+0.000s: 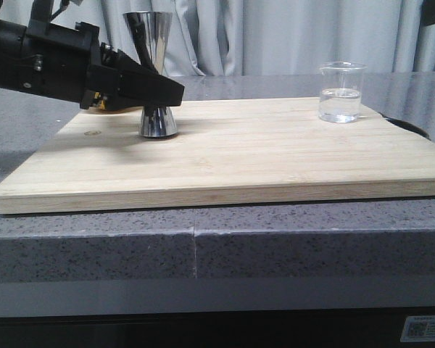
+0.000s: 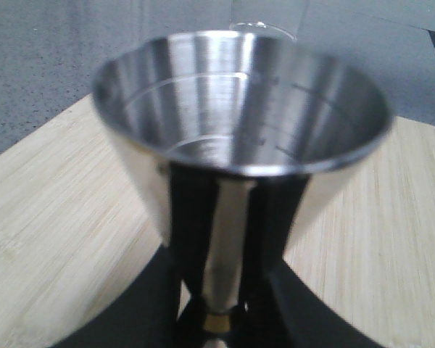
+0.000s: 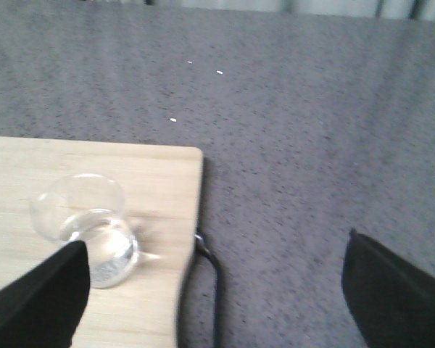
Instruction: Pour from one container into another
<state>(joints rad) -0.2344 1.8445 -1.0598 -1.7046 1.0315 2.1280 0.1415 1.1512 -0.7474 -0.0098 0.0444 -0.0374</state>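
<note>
Steel jigger [image 1: 156,69] in left tool's [image 1: 175,90] pinch.

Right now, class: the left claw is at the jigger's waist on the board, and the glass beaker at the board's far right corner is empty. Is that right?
One thing is wrong: the beaker is not empty. The front view shows clear liquid in its lower part, and the right wrist view agrees. The rest holds: the left claw is at the waist of the jigger on the board.
</note>
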